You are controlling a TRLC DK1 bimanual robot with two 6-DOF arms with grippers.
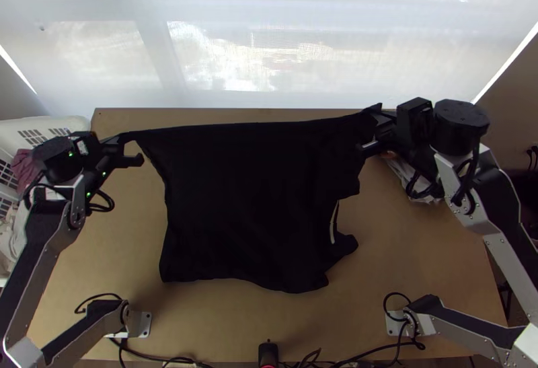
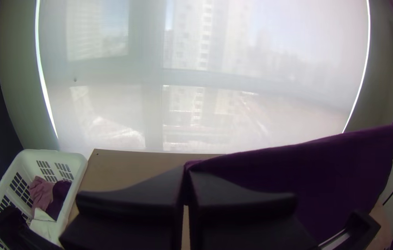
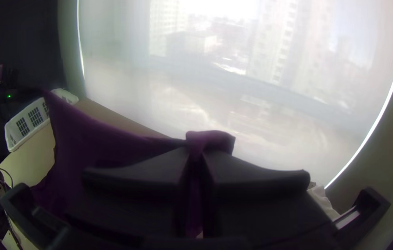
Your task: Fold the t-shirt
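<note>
Between the two arms the dark t-shirt (image 1: pixel 249 200) hangs stretched, its upper edge nearly straight and its lower part uneven over the table. At its upper left corner is my left gripper (image 1: pixel 128 140); my right gripper (image 1: pixel 378 124) has the upper right corner. In the left wrist view the shirt (image 2: pixel 307 171) looks purple, and a corner is pinched in my left gripper (image 2: pixel 186 178). The right wrist view shows my right gripper (image 3: pixel 198 159) shut on a bunched part of the shirt (image 3: pixel 94 148), with a bit of cloth sticking up past the fingertips.
A white basket (image 1: pixel 40 126) with clothes in it stands beyond the table's left edge. Light-coloured cloth (image 1: pixel 417 183) lies by the right arm. A window with a blind is behind the table (image 1: pixel 430 260). Cables and a small black device (image 1: pixel 268 353) are at the near edge.
</note>
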